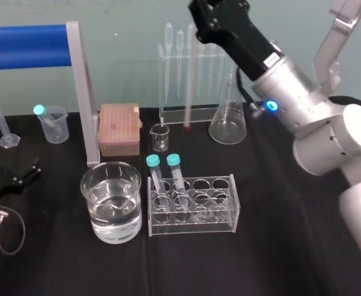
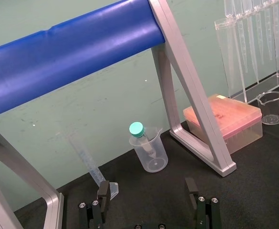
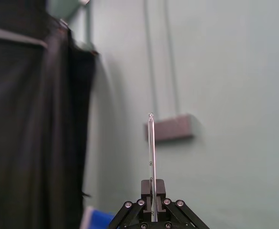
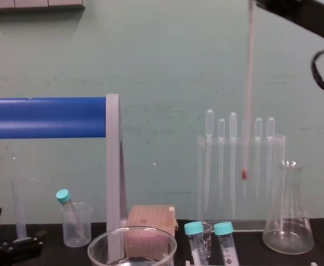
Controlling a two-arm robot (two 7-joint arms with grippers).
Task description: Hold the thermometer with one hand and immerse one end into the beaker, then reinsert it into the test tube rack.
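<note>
Right claw (image 3: 152, 185) is held high at the rear of the table, its fingers closed on the thermometer (image 4: 249, 88). We see the rod hanging upright, red tip down, level with the pipettes (image 4: 232, 155) of the rear stand and above the tabletop. The beaker (image 1: 131, 229) stands at the front, well apart from the rod and just beside the tube rack (image 1: 192, 226). Left claw (image 2: 148, 193) is held above the table at the left, fingers spread.

Before me on black cloth (image 1: 279, 259) | conical flask (image 1: 228, 120) upright, 1 o'clock | pink tip box (image 1: 118, 128) at 11 o'clock, small glass beaker (image 1: 160, 137) at its 3 o'clock | plastic beaker (image 1: 54, 125) holding teal-capped tube (image 1: 40, 111), 10 o'clock | blue bar (image 1: 23, 45) above.
</note>
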